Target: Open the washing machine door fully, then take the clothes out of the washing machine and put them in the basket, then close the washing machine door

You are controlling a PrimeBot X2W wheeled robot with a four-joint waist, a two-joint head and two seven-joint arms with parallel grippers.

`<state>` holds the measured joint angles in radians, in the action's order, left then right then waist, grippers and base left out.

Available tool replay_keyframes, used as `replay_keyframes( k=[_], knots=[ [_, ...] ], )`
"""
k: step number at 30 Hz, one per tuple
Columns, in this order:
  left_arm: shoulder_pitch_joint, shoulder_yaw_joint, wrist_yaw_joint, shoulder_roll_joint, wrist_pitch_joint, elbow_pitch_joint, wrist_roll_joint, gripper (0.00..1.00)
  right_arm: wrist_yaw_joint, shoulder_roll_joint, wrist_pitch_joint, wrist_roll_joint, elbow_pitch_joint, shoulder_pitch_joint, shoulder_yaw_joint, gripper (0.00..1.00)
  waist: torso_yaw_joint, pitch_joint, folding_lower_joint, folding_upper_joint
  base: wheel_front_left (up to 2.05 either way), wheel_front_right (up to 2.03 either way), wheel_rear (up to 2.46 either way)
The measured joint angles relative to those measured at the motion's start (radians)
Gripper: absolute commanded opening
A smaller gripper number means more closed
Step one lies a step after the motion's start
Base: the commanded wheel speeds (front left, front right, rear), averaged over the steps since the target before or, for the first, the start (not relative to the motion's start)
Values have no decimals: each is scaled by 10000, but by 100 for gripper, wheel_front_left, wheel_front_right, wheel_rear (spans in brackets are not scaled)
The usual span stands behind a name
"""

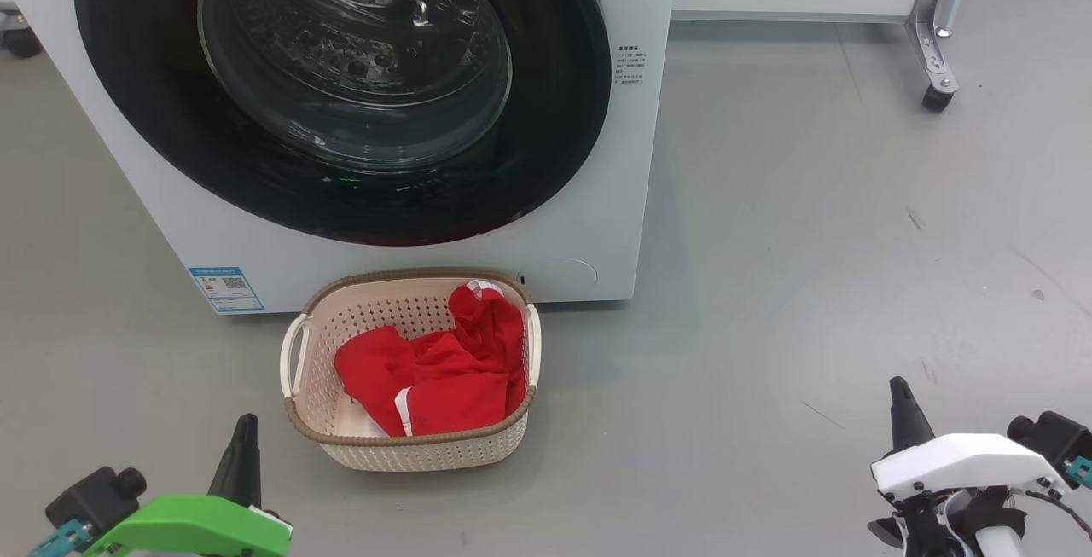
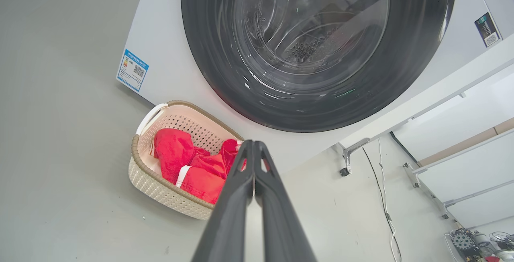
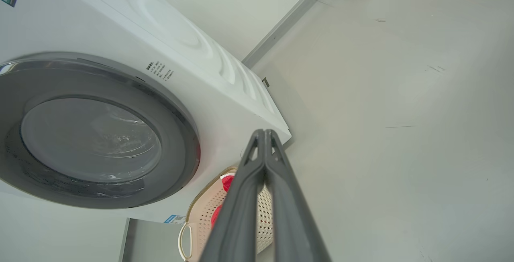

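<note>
Two grippers sit nearest me in the head view: the left gripper (image 1: pixel 246 429) at 7 o'clock under a green housing and the right gripper (image 1: pixel 901 391) at 5 o'clock under a white one. Each has its dark fingers pressed together tip to tip, holding nothing.

From largest down, I count one washing machine (image 1: pixel 636 165), a white box filling 9 to 12 o'clock. Its one washing machine door (image 1: pixel 341 71) is shut flat against the front, black rim around the glass bowl. One basket (image 1: pixel 409 453) stands on the grey floor (image 1: pixel 810 284) just in front of the machine's base, at 6 o'clock from the door. The clothes (image 1: pixel 444 369) lie inside it as one red heap with white trim, banked toward the basket's 3 o'clock wall; I cannot count the garments. One blue label (image 1: pixel 220 288) sits at the machine's 7 o'clock corner.

My left wrist view adds a dark label (image 2: pixel 486 29) at 2 o'clock and a white cable (image 2: pixel 385 198) on the floor at 4 o'clock. My right wrist view adds the machine's side panel (image 3: pixel 180 41) with pressed rings, at 11 o'clock.
</note>
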<state>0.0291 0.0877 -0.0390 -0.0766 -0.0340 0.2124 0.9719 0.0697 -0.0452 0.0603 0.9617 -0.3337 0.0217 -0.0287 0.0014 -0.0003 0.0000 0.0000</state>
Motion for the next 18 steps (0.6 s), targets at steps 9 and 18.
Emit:
replay_keyframes(
  k=[9,18],
  knots=[
    [-140,-274,-117,46,244,88,1139,0,86,10,-303,1131,84,113,305,0,-3,5,0,0,0,0,0],
    [-328,-564,-293,88,506,207,2238,0,176,19,-644,2276,159,126,610,0,-6,10,0,0,0,0,0]
  ],
)
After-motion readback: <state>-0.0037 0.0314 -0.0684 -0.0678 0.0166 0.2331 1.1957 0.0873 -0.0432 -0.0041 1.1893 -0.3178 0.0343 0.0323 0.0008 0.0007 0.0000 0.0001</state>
